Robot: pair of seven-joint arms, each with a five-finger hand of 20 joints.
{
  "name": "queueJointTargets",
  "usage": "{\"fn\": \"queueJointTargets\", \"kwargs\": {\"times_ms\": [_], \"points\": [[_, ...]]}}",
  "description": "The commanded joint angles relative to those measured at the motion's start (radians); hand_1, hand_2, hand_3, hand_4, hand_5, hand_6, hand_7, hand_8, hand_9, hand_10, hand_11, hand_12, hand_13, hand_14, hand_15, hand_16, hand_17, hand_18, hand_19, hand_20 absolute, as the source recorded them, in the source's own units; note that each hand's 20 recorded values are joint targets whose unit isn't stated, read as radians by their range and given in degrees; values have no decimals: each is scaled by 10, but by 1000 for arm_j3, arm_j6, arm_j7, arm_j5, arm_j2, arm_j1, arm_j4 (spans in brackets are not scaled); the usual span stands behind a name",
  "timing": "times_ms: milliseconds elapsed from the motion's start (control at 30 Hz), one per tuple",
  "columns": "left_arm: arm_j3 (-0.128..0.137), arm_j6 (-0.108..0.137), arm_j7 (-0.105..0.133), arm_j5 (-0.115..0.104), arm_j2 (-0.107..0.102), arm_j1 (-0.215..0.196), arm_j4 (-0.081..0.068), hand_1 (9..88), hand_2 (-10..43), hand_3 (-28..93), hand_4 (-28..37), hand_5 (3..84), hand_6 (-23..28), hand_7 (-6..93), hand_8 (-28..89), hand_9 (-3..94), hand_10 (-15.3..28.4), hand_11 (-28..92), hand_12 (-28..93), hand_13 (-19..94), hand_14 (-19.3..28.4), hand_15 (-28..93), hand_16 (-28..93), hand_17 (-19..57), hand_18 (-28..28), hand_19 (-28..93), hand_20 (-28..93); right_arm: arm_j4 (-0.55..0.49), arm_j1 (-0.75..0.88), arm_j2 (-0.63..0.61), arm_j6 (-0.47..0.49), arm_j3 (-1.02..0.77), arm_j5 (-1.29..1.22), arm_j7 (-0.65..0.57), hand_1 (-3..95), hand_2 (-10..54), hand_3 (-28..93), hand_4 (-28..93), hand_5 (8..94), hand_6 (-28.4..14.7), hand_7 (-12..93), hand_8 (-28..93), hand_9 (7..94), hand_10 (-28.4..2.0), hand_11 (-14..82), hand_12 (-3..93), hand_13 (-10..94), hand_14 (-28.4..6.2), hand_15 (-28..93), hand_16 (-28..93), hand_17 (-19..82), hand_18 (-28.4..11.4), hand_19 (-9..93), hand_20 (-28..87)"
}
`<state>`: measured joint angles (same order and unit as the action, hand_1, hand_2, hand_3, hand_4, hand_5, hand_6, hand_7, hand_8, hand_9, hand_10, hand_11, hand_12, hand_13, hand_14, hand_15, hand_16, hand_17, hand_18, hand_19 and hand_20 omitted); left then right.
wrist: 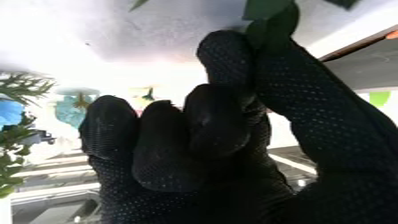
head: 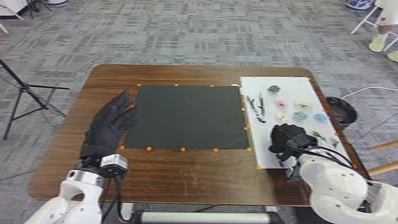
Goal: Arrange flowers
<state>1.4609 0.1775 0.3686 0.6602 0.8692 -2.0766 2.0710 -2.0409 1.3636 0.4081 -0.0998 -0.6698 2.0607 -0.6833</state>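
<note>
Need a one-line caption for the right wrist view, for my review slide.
Right hand pinching a green leaf between finger and thumb, a blue flower farther off.

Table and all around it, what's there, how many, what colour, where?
Table: one, brown, middle
Mat: one, dark, on table
Board: one, white, right of mat
Flowers: several, pink, yellow, blue, on board
Sprigs: at least two, green, on board
Sticks: a few, black, board's left side
Dots: many, orange, around mat
Tripod: one, black, left of table
Floor: one, grey, around table
Leaf: at least one, green, pinched by right robot hand
Left robot hand: one, black, mat's left edge
</note>
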Motion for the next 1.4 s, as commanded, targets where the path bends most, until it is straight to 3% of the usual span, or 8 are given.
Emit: {"fn": "queueJointTargets", "kwargs": {"times_ms": [33,200,433,800,900,1100,1267,1400], "points": [[8,-3,-2,4,-29,11,14,283,-19,642,-240,288,27,163,-75,213,114,194,197,178,135,245,63,-101,193,380,114,-5,-234,45,-53,36,-10,21,341,-65,883,-61,682,3,573,337,801,-86,656,621,742,-101,868,436,444,-217,932,680],[22,11,-2,30,-51,20,21,283,-19,642,-241,288,27,163,-75,213,114,194,196,179,134,246,64,-101,193,380,114,52,-393,146,-98,130,-24,23,335,-48,883,-53,669,5,588,341,799,-85,675,623,747,-97,881,436,460,-211,932,693],[-11,-3,3,38,-124,135,0,283,-19,642,-240,289,26,163,-75,213,112,192,196,175,134,241,64,-101,193,378,113,136,-571,347,-107,285,-36,-4,334,-62,880,-29,690,10,581,337,828,-68,674,602,815,-63,867,429,549,-198,932,715],[-134,8,70,20,-202,347,-45,284,-17,642,-238,300,27,164,-74,225,114,196,196,186,134,246,69,-98,194,381,117,354,-657,685,-76,406,-127,-73,347,-61,871,-39,690,-2,570,353,845,-63,667,594,833,-56,858,445,571,-194,932,720],[-193,19,86,22,-202,428,-72,283,-16,645,-237,304,28,164,-75,233,116,197,196,190,135,251,69,-96,194,382,118,433,-638,753,-50,395,-131,-49,347,-52,878,-50,679,-6,577,353,845,-63,668,594,833,-56,858,447,572,-194,932,721],[-240,6,96,22,-199,482,-75,282,-16,650,-237,311,29,165,-75,240,119,199,195,194,136,260,66,-94,194,383,119,438,-577,833,-17,401,-147,-117,342,-54,886,-44,680,-2,582,345,849,-62,671,592,838,-54,859,446,575,-193,932,723],[-265,43,121,16,-198,482,-60,282,-17,651,-237,312,28,165,-75,240,119,201,194,194,136,263,63,-93,194,384,120,483,-516,913,31,378,-133,-79,341,-68,891,-35,700,2,569,343,860,-61,666,585,848,-55,858,442,584,-193,932,727],[-318,71,144,19,-195,527,-65,282,-15,649,-237,312,28,164,-75,239,119,198,192,194,136,264,62,-94,195,383,120,560,-531,964,22,400,-134,-57,345,-76,891,-40,710,4,557,342,866,-62,660,584,850,-56,857,442,588,-194,932,728]]}}
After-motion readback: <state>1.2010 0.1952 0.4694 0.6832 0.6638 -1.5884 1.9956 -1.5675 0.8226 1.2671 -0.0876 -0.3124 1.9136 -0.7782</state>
